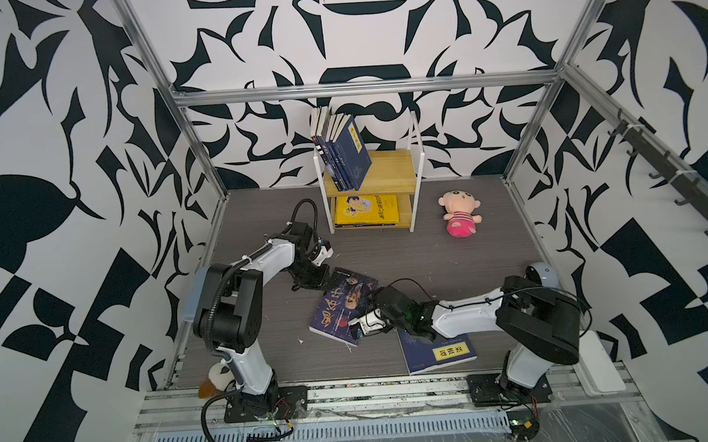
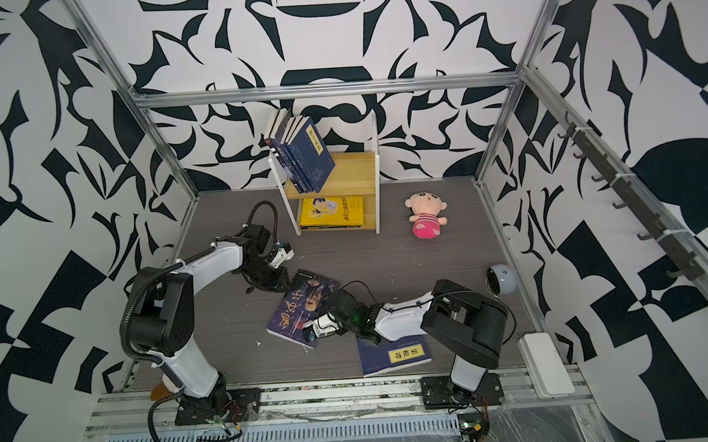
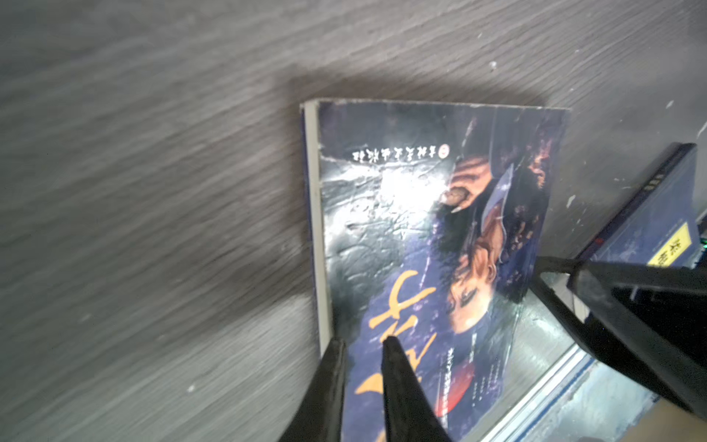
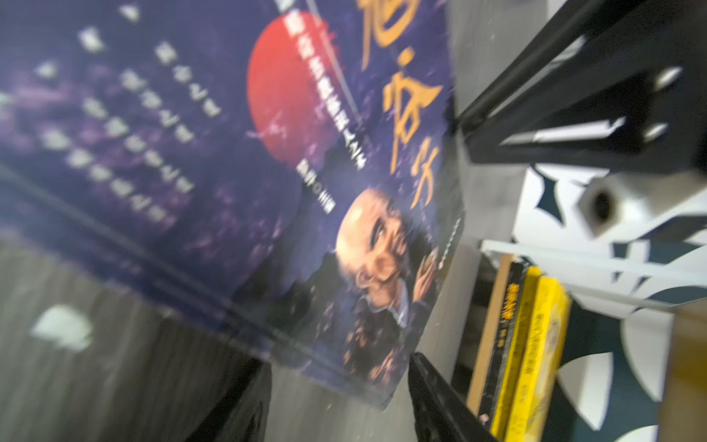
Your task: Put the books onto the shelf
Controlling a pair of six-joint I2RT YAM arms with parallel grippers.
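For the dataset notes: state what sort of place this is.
Probably a robot lab test cell: an aluminium frame boxes in a grey tabletop, black-and-white patterned walls surround it, and two robot arms are bolted at its front edge.

Shelf (image 1: pixel 391 170) at the surface's (image 1: pixel 471 265) back, leaning books (image 1: pixel 342 152) on its upper board; doll (image 1: pixel 460 218) to its right; middle book (image 1: pixel 340 310) and front book (image 1: pixel 438 355) before it.

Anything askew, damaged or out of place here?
On the shelf, the navy books lean slanted, not upright. White scraps litter the tabletop, and the dark gold-calligraphy book has a wrinkled cover.
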